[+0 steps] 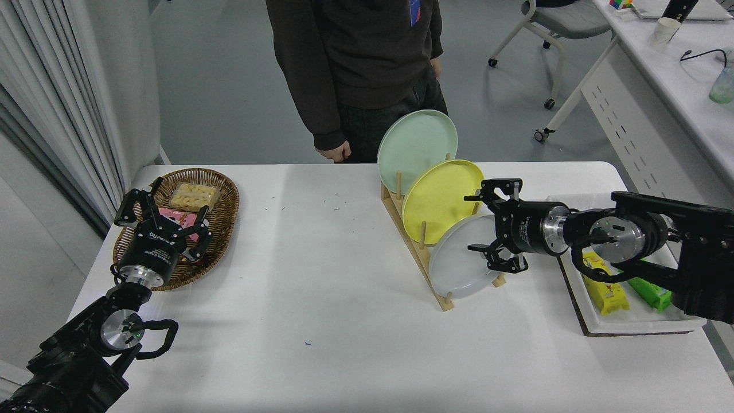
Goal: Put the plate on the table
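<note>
The pale grey plate (459, 261) leans upright in the front slot of a wooden rack (421, 261) on the white table (321, 298). Behind it in the rack stand a yellow plate (438, 198) and a mint green plate (416, 143). My right gripper (473, 223) comes in from the right and is open, its fingers spread over the grey plate's right rim, one near the yellow plate and one low on the grey plate. Whether a finger touches the plate I cannot tell. My left gripper (163, 215) is open and parked at the lower left by the basket.
A wicker basket (221, 189) with snack packs sits at the far left. A white tray (642, 324) holding yellow and green packets lies at the right under my right arm. A person in dark clothes (355, 69) stands at the far edge behind the rack.
</note>
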Action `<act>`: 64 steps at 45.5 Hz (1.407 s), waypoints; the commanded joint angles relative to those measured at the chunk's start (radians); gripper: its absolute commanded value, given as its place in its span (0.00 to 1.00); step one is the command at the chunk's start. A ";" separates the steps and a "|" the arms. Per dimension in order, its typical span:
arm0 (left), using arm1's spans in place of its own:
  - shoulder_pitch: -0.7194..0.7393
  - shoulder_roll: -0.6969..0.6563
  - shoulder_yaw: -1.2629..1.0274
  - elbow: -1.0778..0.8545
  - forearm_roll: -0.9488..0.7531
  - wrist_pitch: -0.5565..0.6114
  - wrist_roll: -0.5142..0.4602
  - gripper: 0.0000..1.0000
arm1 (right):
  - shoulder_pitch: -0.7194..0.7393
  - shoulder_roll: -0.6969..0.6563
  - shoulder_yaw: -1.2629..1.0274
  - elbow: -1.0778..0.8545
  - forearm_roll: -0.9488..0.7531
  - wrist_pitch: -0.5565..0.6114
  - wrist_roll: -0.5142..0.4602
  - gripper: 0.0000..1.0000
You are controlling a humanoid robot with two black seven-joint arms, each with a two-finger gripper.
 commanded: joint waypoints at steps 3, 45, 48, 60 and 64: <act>0.000 0.000 0.000 0.000 0.000 0.000 0.000 0.98 | -0.001 0.001 0.012 -0.005 0.008 -0.008 0.000 0.87; 0.000 0.000 0.000 0.000 0.000 0.000 0.000 0.98 | 0.000 0.001 0.011 -0.019 0.006 -0.010 -0.002 0.58; 0.000 0.000 0.000 0.000 0.000 0.000 0.000 0.98 | 0.000 0.001 0.012 -0.019 0.006 -0.010 -0.003 0.58; 0.000 0.000 0.000 0.000 0.000 0.000 0.000 0.98 | 0.004 -0.002 0.011 -0.017 0.008 -0.010 -0.005 0.54; 0.000 0.000 0.000 0.000 0.000 0.000 0.000 0.98 | 0.005 -0.004 0.011 -0.017 0.008 -0.010 -0.005 0.53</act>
